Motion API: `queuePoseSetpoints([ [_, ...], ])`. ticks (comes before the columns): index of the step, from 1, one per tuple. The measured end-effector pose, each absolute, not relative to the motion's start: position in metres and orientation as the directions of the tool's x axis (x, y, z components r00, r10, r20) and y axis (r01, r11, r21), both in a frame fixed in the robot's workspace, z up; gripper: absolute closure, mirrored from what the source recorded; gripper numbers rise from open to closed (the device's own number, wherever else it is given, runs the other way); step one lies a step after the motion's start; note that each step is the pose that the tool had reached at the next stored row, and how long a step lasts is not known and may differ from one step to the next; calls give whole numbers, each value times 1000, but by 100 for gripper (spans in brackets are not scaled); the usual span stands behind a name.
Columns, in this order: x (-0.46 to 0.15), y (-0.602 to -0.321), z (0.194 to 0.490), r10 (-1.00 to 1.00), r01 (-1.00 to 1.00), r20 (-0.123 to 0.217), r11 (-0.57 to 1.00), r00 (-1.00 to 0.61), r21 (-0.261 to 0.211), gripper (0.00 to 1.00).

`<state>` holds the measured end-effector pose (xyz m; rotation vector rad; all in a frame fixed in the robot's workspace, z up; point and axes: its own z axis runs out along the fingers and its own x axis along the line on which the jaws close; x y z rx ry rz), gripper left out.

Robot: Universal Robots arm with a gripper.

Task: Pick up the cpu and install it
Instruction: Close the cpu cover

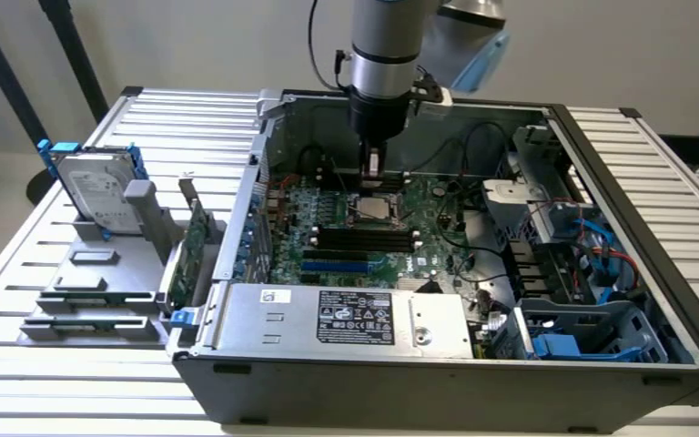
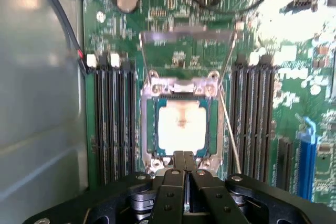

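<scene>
Green motherboard (image 2: 178, 56), cpu (image 2: 181, 124) in socket (image 2: 181, 88), closed hand (image 2: 184, 157) beside

High exterior, close wrist; shared motherboard (image 1: 422, 205)

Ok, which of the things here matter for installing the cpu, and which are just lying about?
For the job:
- cpu, sitting in the socket
- tool, shut, close by the socket

Lying about:
- hard drive, outside the case
- green circuit card, also outside
- power supply
</scene>
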<state>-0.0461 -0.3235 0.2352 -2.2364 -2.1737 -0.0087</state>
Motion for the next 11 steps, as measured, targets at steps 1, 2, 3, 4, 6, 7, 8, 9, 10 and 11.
queuePoseSetpoints([
  [1, -42, -324, 237, 999, 1000, 20, -28, 29, -14, 89],
  [2, -37, -324, 240, 999, 999, 21, -28, 29, -15, 89],
  [3, -33, -324, 242, 999, 999, 21, -28, 29, -16, 89],
  [4, -28, -324, 244, 999, 999, 22, -28, 29, -17, 89],
  [6, -19, -325, 249, 999, 999, 22, -28, 29, -19, 89],
  [7, -14, -325, 251, 999, 999, 23, -28, 29, -20, 89],
  [8, -10, -325, 254, 999, 999, 24, -28, 29, -21, 89],
  [9, -5, -325, 256, 999, 999, 24, -28, 29, -22, 89],
  [10, -1, -325, 258, 999, 999, 25, -28, 29, -23, 89],
  [11, 4, -325, 261, 999, 999, 26, -28, 29, -24, 89],
])
